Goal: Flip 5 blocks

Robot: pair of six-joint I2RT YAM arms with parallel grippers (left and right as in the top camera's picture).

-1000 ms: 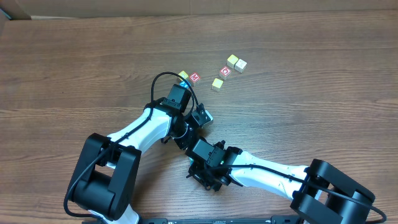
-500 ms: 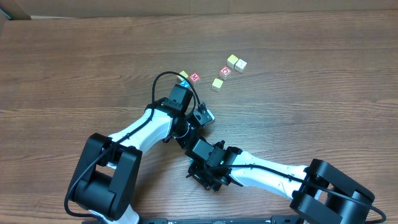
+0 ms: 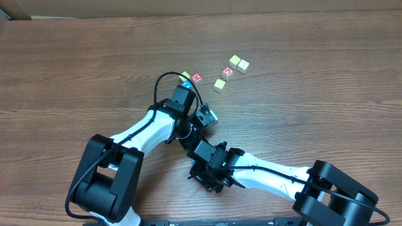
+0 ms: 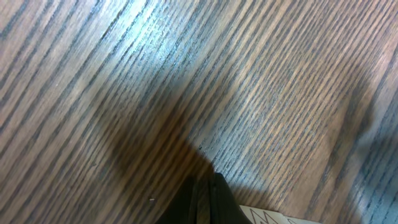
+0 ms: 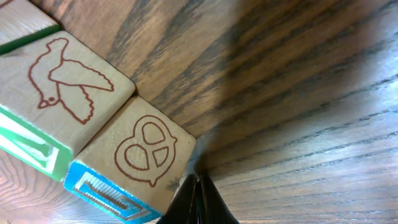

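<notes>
Several small wooden blocks lie at the table's far middle, among them a red M block (image 3: 196, 78) and a yellow-edged one (image 3: 219, 85). Both arms meet below them. My left gripper (image 4: 208, 186) is shut with nothing in it, tip near the wood; a pale block corner with a line drawing (image 4: 273, 216) shows just right of it. A teal-edged block (image 3: 210, 115) sits by that gripper in the overhead view. My right gripper (image 5: 198, 183) is shut and empty, its tip at the corner of a blue-edged pretzel block (image 5: 146, 152), which touches a green-edged bird block (image 5: 65, 87).
The two arms cross low over the table's centre (image 3: 195, 141), hiding what lies under them. A black cable loops (image 3: 164, 78) above the left wrist. A pair of pale blocks (image 3: 239, 63) sits farthest back. A third block's corner (image 5: 18, 22) shows beyond the bird block.
The left gripper's end and the teal-edged block beside it have shifted slightly toward the far side. The right arm has not moved.
</notes>
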